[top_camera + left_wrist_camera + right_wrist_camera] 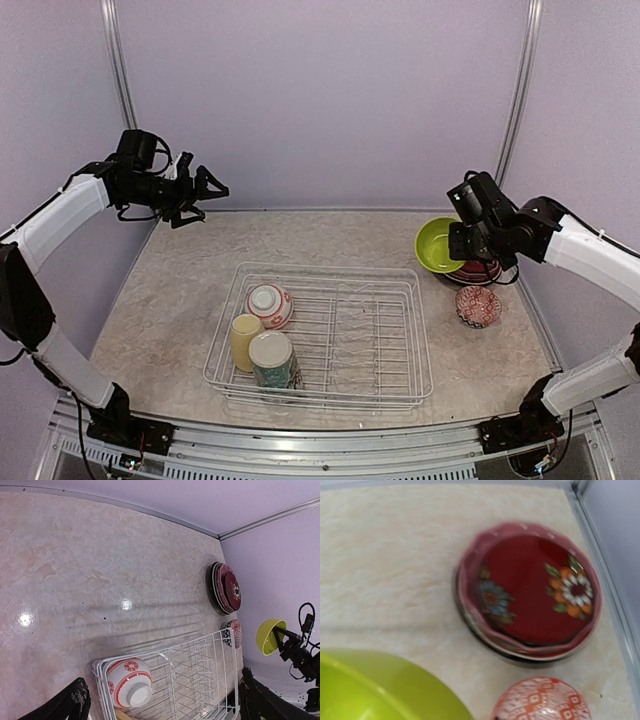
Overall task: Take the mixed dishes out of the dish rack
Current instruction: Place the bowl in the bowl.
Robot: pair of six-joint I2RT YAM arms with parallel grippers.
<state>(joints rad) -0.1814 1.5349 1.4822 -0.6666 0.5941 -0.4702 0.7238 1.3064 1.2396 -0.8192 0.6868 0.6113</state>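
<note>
Bright, even light falls from above. Two glare spots shine on the table [100, 555] in the left wrist view, which bends at its edges. The right wrist view is soft: maroon plate [530, 590] blurred, near lime-green bowl [385, 690] out of focus.

The left arm [62, 212] and right arm [588, 248], 2 alike, have smooth white shells between black joints and black bases [118, 428]. Thin black cables [186, 160] loop at each wrist. The left tool [208, 188] and right tool [463, 243] are black.

Right half of dish rack [362, 335] free; bowl [269, 305], mug [244, 340], cup [274, 360] crowded at left end.
</note>
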